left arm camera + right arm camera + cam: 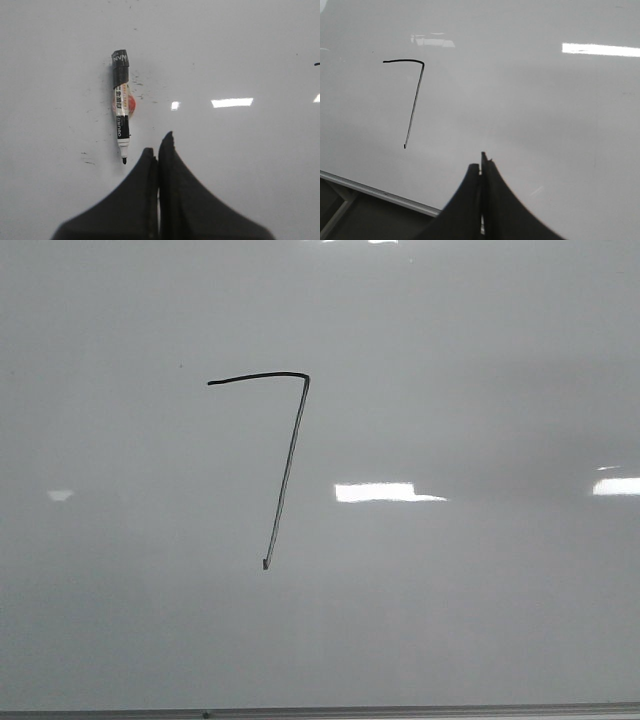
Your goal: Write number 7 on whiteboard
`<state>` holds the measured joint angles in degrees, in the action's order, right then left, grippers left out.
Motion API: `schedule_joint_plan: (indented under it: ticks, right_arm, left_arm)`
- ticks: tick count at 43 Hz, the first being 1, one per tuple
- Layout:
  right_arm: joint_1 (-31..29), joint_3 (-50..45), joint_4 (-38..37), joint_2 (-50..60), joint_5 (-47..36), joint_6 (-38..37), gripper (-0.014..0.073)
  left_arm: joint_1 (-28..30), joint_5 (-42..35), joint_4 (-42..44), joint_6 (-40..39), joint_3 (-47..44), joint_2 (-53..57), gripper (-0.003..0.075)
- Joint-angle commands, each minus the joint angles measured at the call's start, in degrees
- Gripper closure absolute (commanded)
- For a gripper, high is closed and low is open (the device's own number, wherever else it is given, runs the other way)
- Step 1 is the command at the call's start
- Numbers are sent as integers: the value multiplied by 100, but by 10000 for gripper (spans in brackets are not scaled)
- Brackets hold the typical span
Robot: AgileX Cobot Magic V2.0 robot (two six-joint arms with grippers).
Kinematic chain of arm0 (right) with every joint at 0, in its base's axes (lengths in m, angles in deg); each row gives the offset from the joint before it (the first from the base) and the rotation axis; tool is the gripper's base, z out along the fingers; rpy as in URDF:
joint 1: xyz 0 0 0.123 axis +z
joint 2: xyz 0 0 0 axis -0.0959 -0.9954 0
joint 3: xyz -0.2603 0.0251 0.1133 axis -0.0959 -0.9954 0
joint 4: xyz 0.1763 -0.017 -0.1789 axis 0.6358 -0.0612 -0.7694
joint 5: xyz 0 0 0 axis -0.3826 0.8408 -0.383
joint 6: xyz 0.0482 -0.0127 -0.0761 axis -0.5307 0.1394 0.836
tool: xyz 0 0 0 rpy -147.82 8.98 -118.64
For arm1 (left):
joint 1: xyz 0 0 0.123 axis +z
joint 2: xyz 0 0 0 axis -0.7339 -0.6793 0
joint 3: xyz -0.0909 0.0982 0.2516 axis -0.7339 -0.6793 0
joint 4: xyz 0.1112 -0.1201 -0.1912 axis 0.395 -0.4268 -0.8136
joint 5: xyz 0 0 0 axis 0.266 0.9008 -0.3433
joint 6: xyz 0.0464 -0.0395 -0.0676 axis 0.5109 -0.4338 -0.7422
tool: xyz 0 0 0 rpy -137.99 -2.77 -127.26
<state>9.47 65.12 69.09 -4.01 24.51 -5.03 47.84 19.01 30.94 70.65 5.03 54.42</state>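
Observation:
The number 7 [288, 455] is drawn in thin black line on the whiteboard [480, 360], with a curved top bar and a long slanted downstroke; it also shows in the right wrist view [415, 97]. A black-and-white marker [120, 107], uncapped, lies on the whiteboard [240, 50] with its tip toward my left gripper [158, 145], which is shut, empty and just beside it. My right gripper [481, 162] is shut and empty above the whiteboard [545, 110], to the side of the figure. Neither gripper shows in the front view.
The board's thin metal bottom edge [400, 710] runs along the front; it also shows in the right wrist view [380, 192], with dark space beyond it. Small ink smudges [140, 85] and a red spot [132, 104] lie by the marker.

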Motion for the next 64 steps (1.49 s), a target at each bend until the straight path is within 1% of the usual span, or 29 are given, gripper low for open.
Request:
schedule_joint_plan:
  ticks: [1, 47, 53, 56, 59, 64]
  right_arm:
    - [-35, 149, 71, -19, -318, 2, 654]
    - [-35, 149, 71, -19, -333, 2, 654]
    - [-35, 143, -190, -19, -593, 14, 654]
    - [-40, 48, -517, 79, -919, -119, 654]
    - [-98, -176, -829, 262, -1416, -498, 654]
    - [-262, -747, -1526, 726, -2177, -1382, 654]
  left_arm:
    - [-63, -396, -58, -50, -29, 93, 741]
    - [-52, -396, -58, -50, -29, 83, 741]
    - [-52, -396, -58, -50, -29, 83, 741]
    - [-52, -396, -58, -50, -29, 83, 741]
    - [-52, -396, -58, -50, -29, 83, 741]
    - [-52, -396, -58, -50, -29, 83, 741]
